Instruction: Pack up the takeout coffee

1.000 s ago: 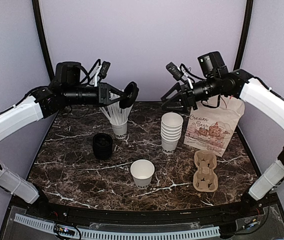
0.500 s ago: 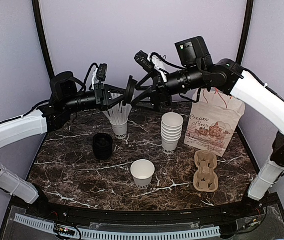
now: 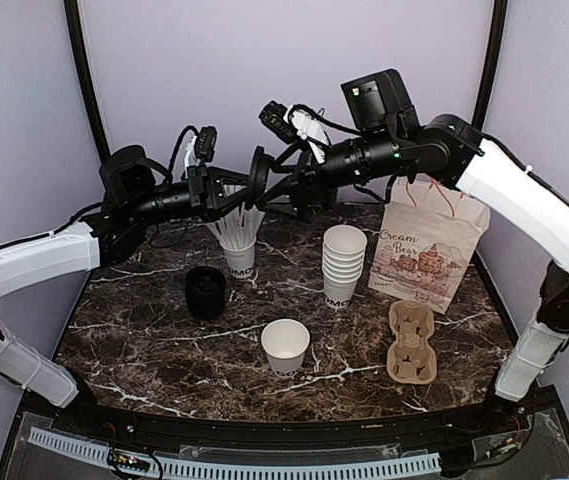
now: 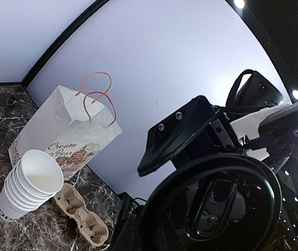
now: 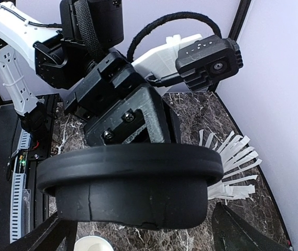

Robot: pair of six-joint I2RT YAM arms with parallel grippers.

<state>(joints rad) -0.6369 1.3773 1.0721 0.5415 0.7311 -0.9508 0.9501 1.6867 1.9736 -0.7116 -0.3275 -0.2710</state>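
Note:
A black plastic lid [image 3: 260,179] hangs on edge in the air above the back of the table, with my left gripper [image 3: 251,186] shut on it. My right gripper [image 3: 277,188] faces it from the right and is open, one finger on each side of the lid. In the right wrist view the lid [image 5: 130,183] fills the middle, and my open fingers [image 5: 243,230] stand apart at the bottom corners. In the left wrist view the lid [image 4: 217,204] hides my own jaws. The takeout coffee's small white cup [image 3: 284,345] stands lidless near the table's front middle.
A cup of white straws [image 3: 239,252] stands right under the lid. A stack of black lids [image 3: 205,292] is left of centre, and a stack of white cups [image 3: 342,265] to the right. Further right are a printed paper bag [image 3: 426,255] and a cardboard cup carrier [image 3: 410,342].
My right arm has moved a little left from above the white cup stack to the held lid, and its jaws have spread wide around it. My left arm has shifted slightly, still holding the lid.

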